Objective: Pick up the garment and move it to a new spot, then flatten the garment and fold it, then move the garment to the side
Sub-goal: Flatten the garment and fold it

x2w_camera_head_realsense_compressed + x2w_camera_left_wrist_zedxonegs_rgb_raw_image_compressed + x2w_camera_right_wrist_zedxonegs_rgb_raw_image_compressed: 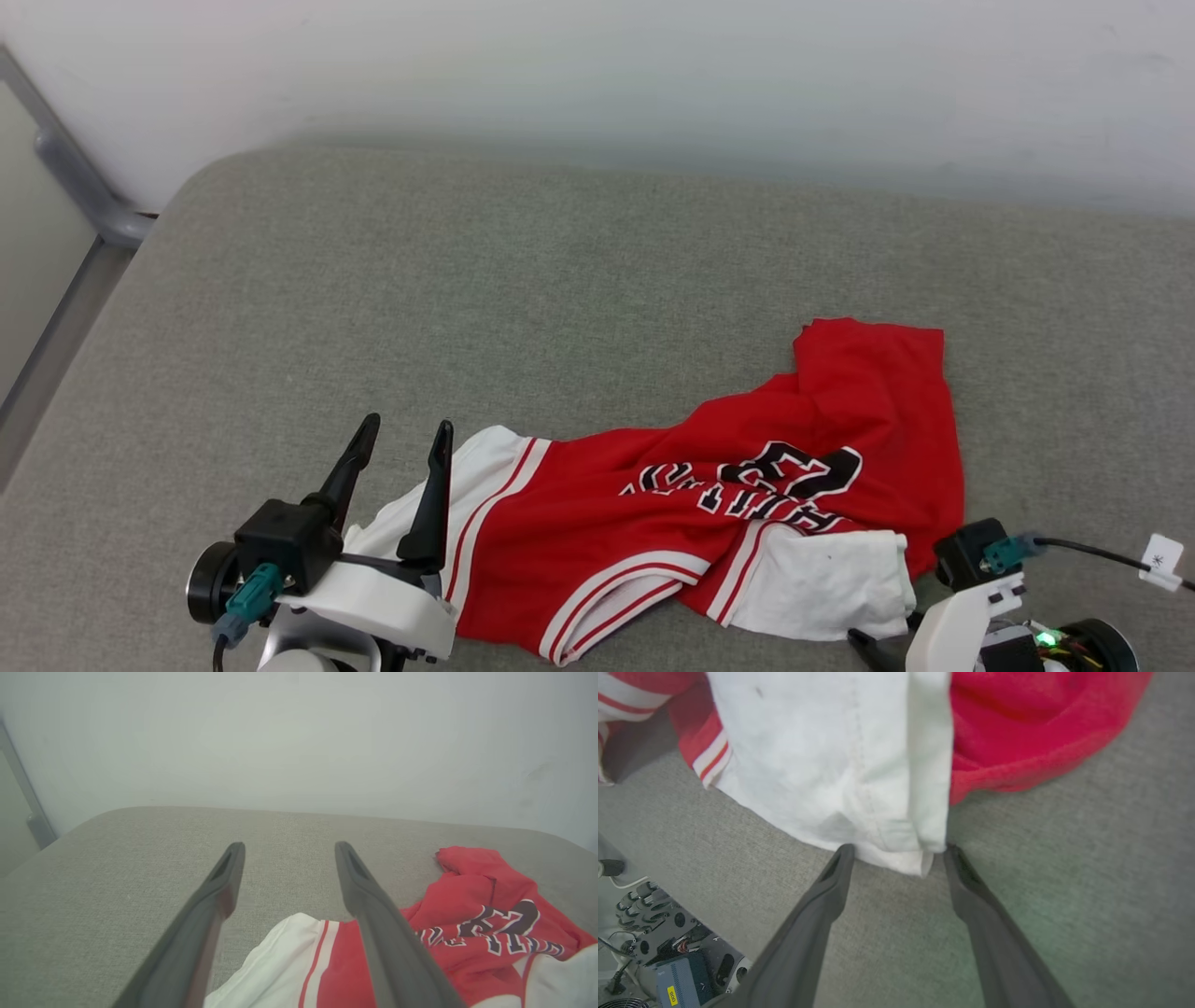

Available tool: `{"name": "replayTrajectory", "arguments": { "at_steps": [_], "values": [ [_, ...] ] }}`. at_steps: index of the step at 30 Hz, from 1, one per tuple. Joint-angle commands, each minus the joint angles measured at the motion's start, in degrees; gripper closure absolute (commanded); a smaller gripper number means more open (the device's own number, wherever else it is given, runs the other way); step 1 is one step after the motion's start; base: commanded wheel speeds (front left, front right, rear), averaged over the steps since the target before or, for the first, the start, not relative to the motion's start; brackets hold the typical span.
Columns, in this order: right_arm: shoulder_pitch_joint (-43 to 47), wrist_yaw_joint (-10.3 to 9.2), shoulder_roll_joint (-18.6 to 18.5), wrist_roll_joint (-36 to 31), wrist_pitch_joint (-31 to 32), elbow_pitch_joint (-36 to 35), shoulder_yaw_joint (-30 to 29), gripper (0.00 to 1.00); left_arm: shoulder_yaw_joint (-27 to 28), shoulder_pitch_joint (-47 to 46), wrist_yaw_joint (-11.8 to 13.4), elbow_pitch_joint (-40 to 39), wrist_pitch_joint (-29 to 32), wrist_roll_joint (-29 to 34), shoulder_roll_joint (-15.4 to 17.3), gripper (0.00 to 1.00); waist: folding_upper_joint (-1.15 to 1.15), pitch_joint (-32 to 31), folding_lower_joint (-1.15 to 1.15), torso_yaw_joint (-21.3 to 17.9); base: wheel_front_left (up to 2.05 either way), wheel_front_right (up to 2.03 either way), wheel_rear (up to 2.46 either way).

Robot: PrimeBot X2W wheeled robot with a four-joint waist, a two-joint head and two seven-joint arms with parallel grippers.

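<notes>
At the near edge of the grey cushion, your left gripper hangs with fingers apart over one white sleeve of the shirt. Your right gripper, fingers also spread, has its tips at the other sleeve's hem, clasping nothing. The shirt lies crumpled, right of the middle, lettering up.

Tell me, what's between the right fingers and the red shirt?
Nothing: in the right wrist view the right fingers reach the red-and-white jersey T-shirt's white sleeve, above grey fabric cushion.
</notes>
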Motion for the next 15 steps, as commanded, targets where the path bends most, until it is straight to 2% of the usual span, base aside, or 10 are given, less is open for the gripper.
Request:
{"name": "replayTrajectory", "arguments": {
  "at_steps": [1,3,4,5,6,10,15],
  "values": [
    [-0.59,-0.04,-0.28,0.71,0.89,2.4,1.18,0.0,0.17,-0.99,-0.17,0.16,-0.37,0.19,-0.25,0.0,0.0,0.84,0.0,0.73,0.0,0.0,0.0],
    [-0.26,-0.03,-0.1,1.83,2.12,5.25,2.89,0.0,0.47,-0.83,-0.09,0.35,-0.38,0.32,-0.37,0.0,0.0,1.06,0.0,0.88,0.0,0.0,0.0],
    [-0.03,-0.02,0.09,2.46,2.69,6.42,3.7,0.42,0.68,-0.81,-0.1,0.34,-0.38,0.37,-0.46,0.0,0.0,1.23,0.0,0.88,0.0,0.0,0.0],
    [0.08,-0.01,0.13,2.89,2.95,7.19,4.38,0.65,0.8,-0.78,-0.08,0.45,-0.38,0.41,-0.51,0.0,0.0,1.33,0.0,0.86,0.0,0.0,0.0],
    [-0.03,0.01,0.1,3.24,2.77,7.65,4.84,1.0,0.96,-0.8,-0.15,0.38,-0.39,0.53,-0.6,0.0,0.0,1.42,0.0,0.79,0.0,0.0,0.0],
    [-1.57,0.04,-0.56,4.17,1.01,6.79,5.0,1.0,1.56,-0.34,-0.2,0.6,-0.4,0.84,-0.81,0.0,0.0,1.16,0.0,0.03,0.0,0.0,0.0],
    [-3.41,-0.07,-1.98,3.58,-2.57,1.12,1.16,1.0,2.07,0.55,-0.46,1.35,-0.34,1.05,-0.91,0.0,0.0,-0.42,0.0,-1.44,0.0,0.0,0.0]
  ]
}}
